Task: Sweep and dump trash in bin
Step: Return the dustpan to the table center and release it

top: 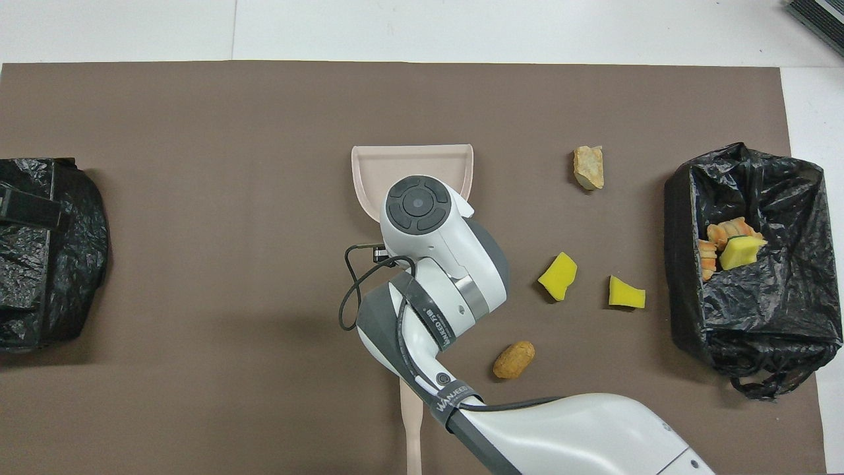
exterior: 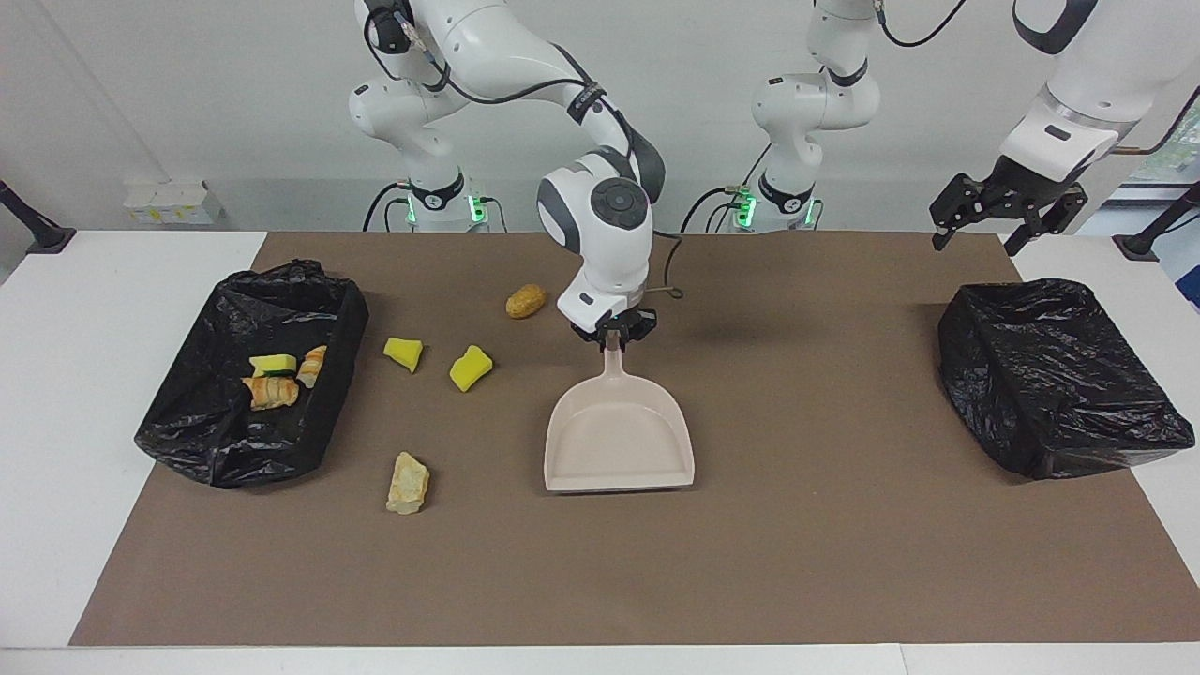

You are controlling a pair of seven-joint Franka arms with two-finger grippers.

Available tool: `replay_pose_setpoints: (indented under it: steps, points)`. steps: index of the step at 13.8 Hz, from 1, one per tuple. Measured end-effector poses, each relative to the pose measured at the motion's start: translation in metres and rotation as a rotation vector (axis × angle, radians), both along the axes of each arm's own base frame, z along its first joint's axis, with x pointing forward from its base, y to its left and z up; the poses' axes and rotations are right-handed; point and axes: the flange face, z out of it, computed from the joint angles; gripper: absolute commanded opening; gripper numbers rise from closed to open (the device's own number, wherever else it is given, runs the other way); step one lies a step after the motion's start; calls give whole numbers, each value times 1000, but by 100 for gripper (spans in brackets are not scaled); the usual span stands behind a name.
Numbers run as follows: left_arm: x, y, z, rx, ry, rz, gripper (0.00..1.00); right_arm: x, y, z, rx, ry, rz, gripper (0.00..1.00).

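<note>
Right gripper (exterior: 612, 336) clamped shut on dustpan (exterior: 619, 441) handle, pan flat mid-mat. Left gripper (exterior: 1005, 217) waited, wide open, above bin (exterior: 1059, 375). Four trash (exterior: 471, 367) scraps lay loose at pan's nine o'clock, facing view; three sat in bin (exterior: 309, 291). My advice: keep lip down, mouth toward scraps.

Trash: two yellow sponge chunks (exterior: 403, 352) (exterior: 470, 367), a brown lump (exterior: 526, 300) and a tan lump (exterior: 409, 484) on the mat; three scraps (exterior: 277, 377) in the bin.

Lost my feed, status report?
Right gripper shut on dustpan handle. Left gripper open, waiting. Four scraps loose on mat.
</note>
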Motion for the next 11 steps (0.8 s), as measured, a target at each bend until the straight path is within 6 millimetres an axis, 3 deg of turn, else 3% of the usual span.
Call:
replay_pose_setpoints:
  steps: [1,2,5,7,11]
  points:
    - [0,0,0,0,0,0,100,1,1,1,1,-2,-8,0]
    - [0,0,0,0,0,0,100,1,1,1,1,-2,-15,99]
    - [0,0,0,0,0,0,100,3,2,7,8,-12,-17,100]
    - [0,0,0,0,0,0,100,-1,3,23,3,-1,-11,100]
    - [-1,-1,2,0,-2,-2,100,-46,16,64,21,95,25,100]
